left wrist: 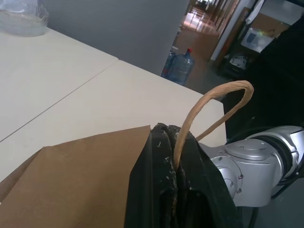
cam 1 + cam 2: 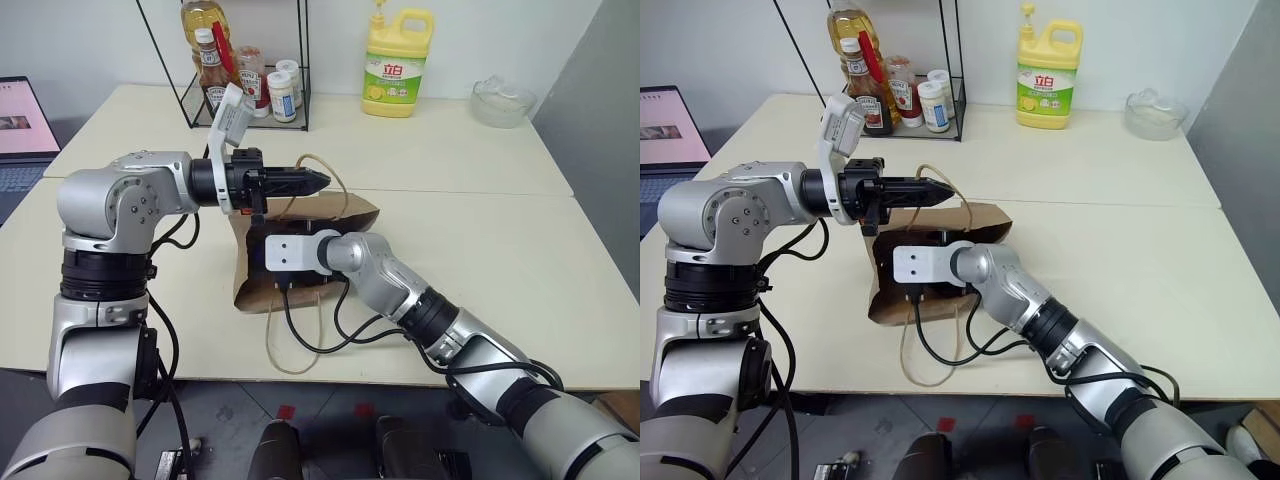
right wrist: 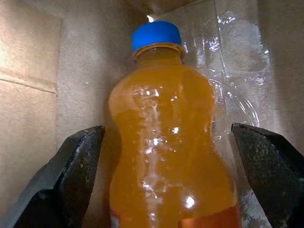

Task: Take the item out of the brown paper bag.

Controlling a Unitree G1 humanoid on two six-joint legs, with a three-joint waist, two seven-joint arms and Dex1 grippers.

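The brown paper bag (image 2: 250,282) lies on the table with its mouth lifted toward me. My left gripper (image 2: 316,181) is shut on the bag's upper loop handle (image 1: 209,102) and holds it up. The other handle (image 2: 268,338) lies on the table near the front edge. My right wrist (image 2: 300,251) reaches into the bag's mouth, and its fingers are hidden there in the eye views. Inside the bag, the item (image 3: 161,142), an orange drink bottle with a blue cap (image 3: 156,34), lies between the fingers (image 3: 78,161) of my open right gripper (image 3: 166,140); neither finger visibly touches it.
A wire rack with sauce bottles (image 2: 245,85) stands at the back left, with a yellow detergent jug (image 2: 397,65) and a glass bowl (image 2: 503,100) to its right. A laptop (image 2: 20,125) sits at the far left. Clear plastic (image 3: 237,52) lies inside the bag beside the bottle.
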